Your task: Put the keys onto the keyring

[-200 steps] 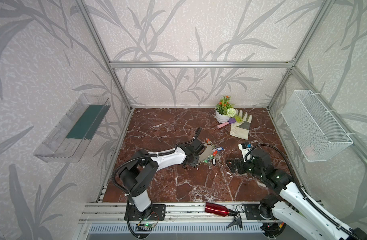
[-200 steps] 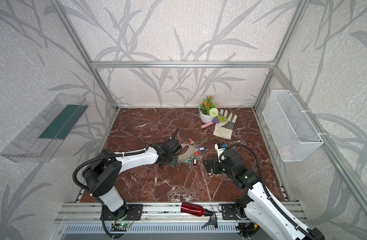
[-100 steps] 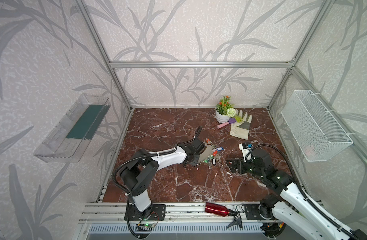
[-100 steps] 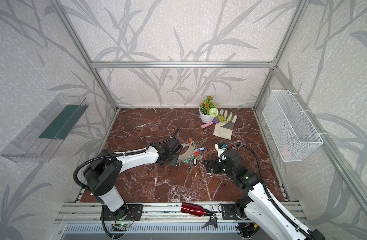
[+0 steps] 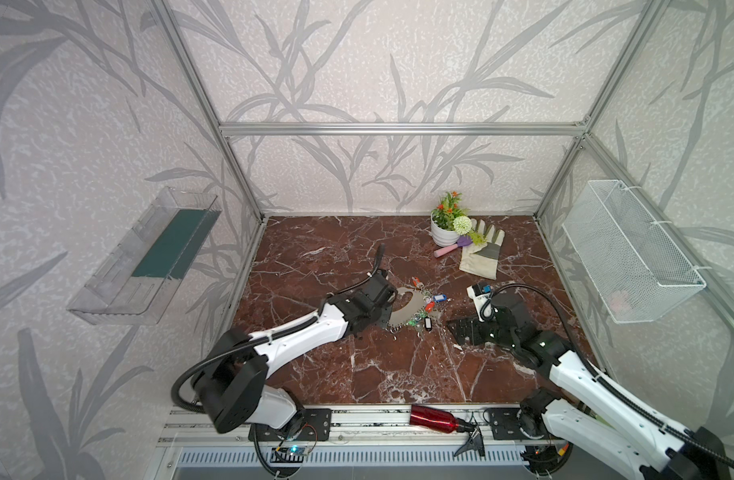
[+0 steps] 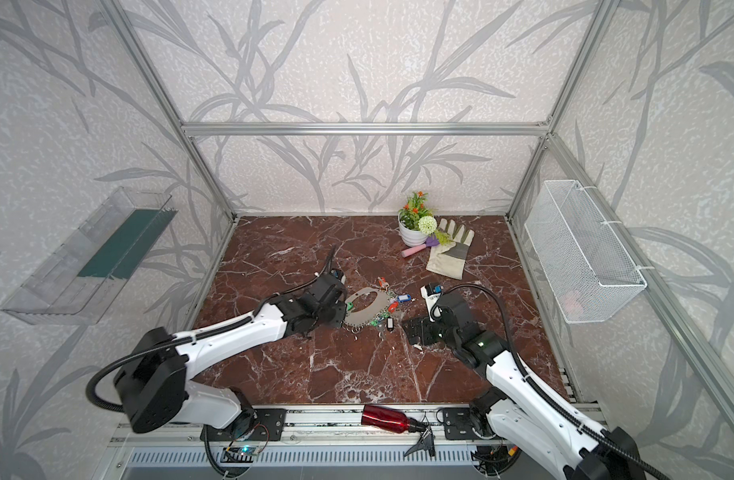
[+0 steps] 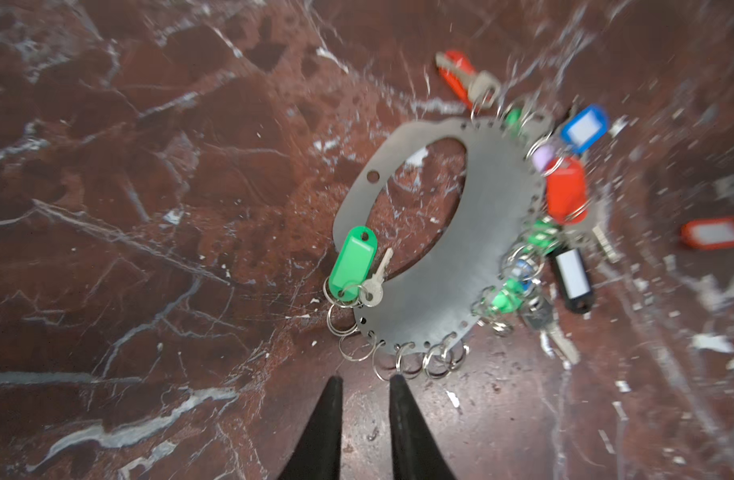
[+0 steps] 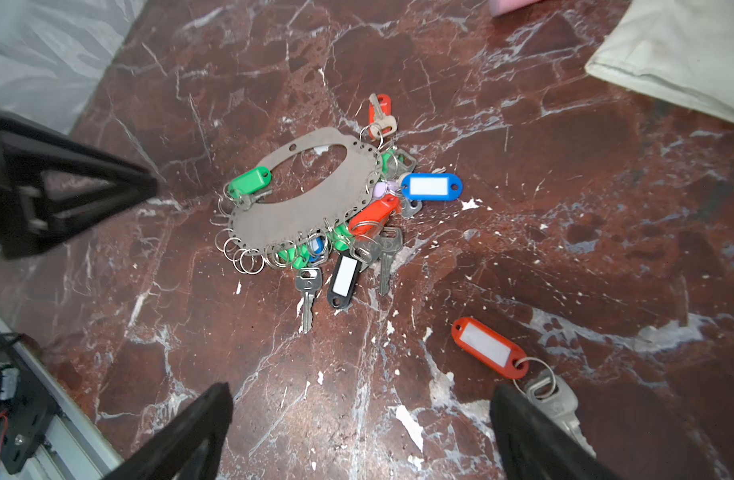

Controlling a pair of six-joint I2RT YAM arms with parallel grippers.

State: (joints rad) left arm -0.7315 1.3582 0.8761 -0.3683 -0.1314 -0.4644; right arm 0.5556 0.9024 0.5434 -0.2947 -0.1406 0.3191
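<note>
The keyring [image 8: 299, 216] is laid flat on the marble bench [image 5: 357, 374] near its middle, between the two arms. The left pincer [image 7: 365, 380] is held low just beside the plate's rim, its jaws parted only narrowly and nothing gripped between them; a row of empty split rings [image 7: 438, 362] is found right at its tips. A green tag [image 7: 353, 262] with a small key is seen lying over the plate by the cut-out. The rim toward the right arm is crowded by hung keys: a blue tag [image 8: 432, 187], a red tag [image 8: 375, 214], a black tag [image 8: 343, 276] and several bare metal keys. The loose key [image 8: 552, 401], on its red-orange tag [image 8: 488, 347], is found on the bench apart from the keyring, just beside one finger of the right pincer [image 8: 362, 390], whose jaws are spread wide and hold nothing; whether that finger touches the key cannot be told. Farther back, a glove [image 5: 481, 253] and a flower pot [image 5: 444, 235] are set together. A red bottle [image 5: 434, 417] is laid on the front rail, and a wire basket [image 5: 631, 253] is hung on the right wall.
</note>
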